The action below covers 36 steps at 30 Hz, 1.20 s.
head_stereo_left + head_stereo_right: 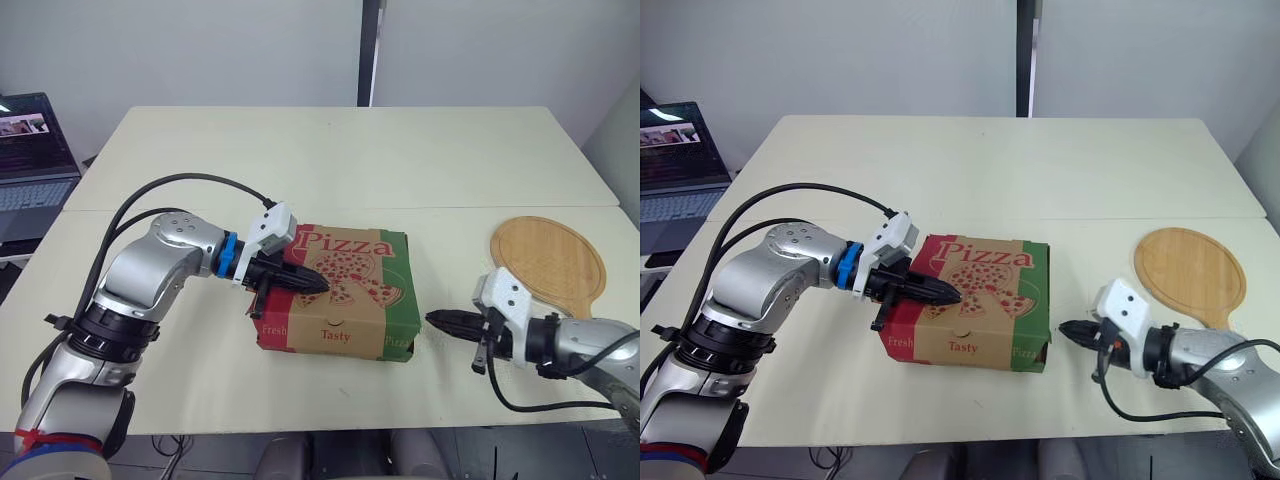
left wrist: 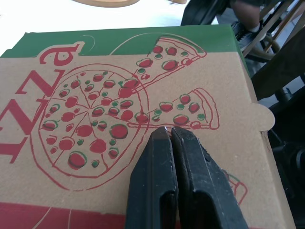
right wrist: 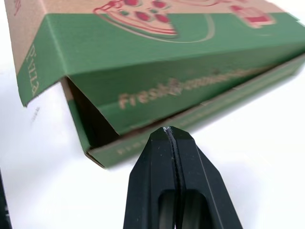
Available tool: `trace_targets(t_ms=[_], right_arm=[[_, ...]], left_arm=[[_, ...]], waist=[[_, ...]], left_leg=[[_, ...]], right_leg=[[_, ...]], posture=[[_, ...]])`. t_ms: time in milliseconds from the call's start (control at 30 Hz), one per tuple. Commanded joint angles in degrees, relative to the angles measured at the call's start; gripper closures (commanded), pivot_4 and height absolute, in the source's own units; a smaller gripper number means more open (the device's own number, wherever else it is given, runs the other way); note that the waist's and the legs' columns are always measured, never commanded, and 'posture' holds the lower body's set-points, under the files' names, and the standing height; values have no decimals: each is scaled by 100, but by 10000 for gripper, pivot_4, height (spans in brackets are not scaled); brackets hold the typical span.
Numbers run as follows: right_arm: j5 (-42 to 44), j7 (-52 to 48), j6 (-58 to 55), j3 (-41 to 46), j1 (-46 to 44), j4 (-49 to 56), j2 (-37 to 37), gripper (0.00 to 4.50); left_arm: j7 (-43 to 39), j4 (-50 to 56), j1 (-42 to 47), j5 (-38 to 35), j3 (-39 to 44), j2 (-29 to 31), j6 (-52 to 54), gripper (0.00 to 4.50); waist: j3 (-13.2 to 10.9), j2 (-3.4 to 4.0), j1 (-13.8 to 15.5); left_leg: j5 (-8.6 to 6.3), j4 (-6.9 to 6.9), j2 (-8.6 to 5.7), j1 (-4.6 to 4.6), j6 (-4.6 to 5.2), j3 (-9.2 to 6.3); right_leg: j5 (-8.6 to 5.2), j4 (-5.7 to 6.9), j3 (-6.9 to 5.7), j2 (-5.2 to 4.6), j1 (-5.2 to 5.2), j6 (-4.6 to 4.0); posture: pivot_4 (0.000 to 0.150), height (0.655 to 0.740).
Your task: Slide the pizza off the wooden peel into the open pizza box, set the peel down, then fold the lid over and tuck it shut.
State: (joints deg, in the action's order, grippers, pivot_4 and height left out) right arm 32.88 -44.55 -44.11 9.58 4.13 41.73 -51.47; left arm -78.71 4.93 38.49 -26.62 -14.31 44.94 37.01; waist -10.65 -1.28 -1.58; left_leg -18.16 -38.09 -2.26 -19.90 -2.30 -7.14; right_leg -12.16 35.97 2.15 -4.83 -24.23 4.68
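My left pincer [image 1: 312, 284] is clenched shut and empty, its tips resting on the printed lid of the pizza box [image 1: 372, 322] beneath it. My right pincer [image 1: 433, 320] is also clenched and empty, pointing at the box's green side just ahead. The wooden peel [image 1: 548, 262] lies flat behind it, apart.

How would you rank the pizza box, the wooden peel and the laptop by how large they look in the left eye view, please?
1. pizza box: clearly the largest.
2. wooden peel and laptop: these look about alike, so I won't rank them. The laptop is cut off by the picture's edge and sits farther back.
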Motion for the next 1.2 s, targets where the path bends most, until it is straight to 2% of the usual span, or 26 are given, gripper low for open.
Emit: trace_targets(t_ms=[33,133,233,333,467,567,700,1200], right_arm=[[492,-274,14,824,47,255,-132,45000],[1405,-359,-344,1274,-102,436,-166,39399],[1951,-254,-544,1180,-267,770,-279,29448],[1662,-28,-437,600,-455,1042,-326,18158],[771,275,-133,-443,-708,1101,-268,6004],[82,432,180,-1048,-856,942,-200,6004],[-431,520,444,-1460,-1010,718,-55,6004],[-1335,691,657,-1972,-1030,490,345,6004]], left_arm=[[-88,70,-26,64,76,52,-178,43949],[-120,46,-33,88,88,44,-202,45000],[-153,18,-39,137,56,38,-260,45000],[-165,14,-19,149,48,21,-260,45000],[-157,36,38,142,41,-26,-236,45000],[-173,64,59,138,32,-48,-243,45000],[-229,143,74,176,-28,-73,-302,45000],[-340,449,-144,592,-351,28,-737,45000]], waist=[[0,0,-3],[0,0,-4],[0,0,-3],[0,0,-2],[0,-1,-3],[0,0,-3],[0,-1,-3],[0,0,-3]], left_leg=[[0,0,0,0,0,1],[0,0,1,2,1,1],[0,0,2,3,1,-3],[-1,-1,1,2,1,-4],[0,-2,1,2,0,-3],[1,-4,0,1,-1,-2],[1,-4,0,1,-2,-3],[1,-4,0,3,-2,-4]], right_leg=[[0,-1,0,0,1,0],[0,-1,1,0,3,0],[0,0,-2,1,6,0],[0,-1,-4,1,6,0],[0,-1,-4,0,4,1],[0,-1,-3,0,4,1],[0,-1,-3,0,4,1],[0,0,-2,0,4,0]], posture=[[1500,7400],[1500,7400],[1500,7400],[1500,7400],[1500,7400],[1500,7400],[1500,7400],[1500,7400]])
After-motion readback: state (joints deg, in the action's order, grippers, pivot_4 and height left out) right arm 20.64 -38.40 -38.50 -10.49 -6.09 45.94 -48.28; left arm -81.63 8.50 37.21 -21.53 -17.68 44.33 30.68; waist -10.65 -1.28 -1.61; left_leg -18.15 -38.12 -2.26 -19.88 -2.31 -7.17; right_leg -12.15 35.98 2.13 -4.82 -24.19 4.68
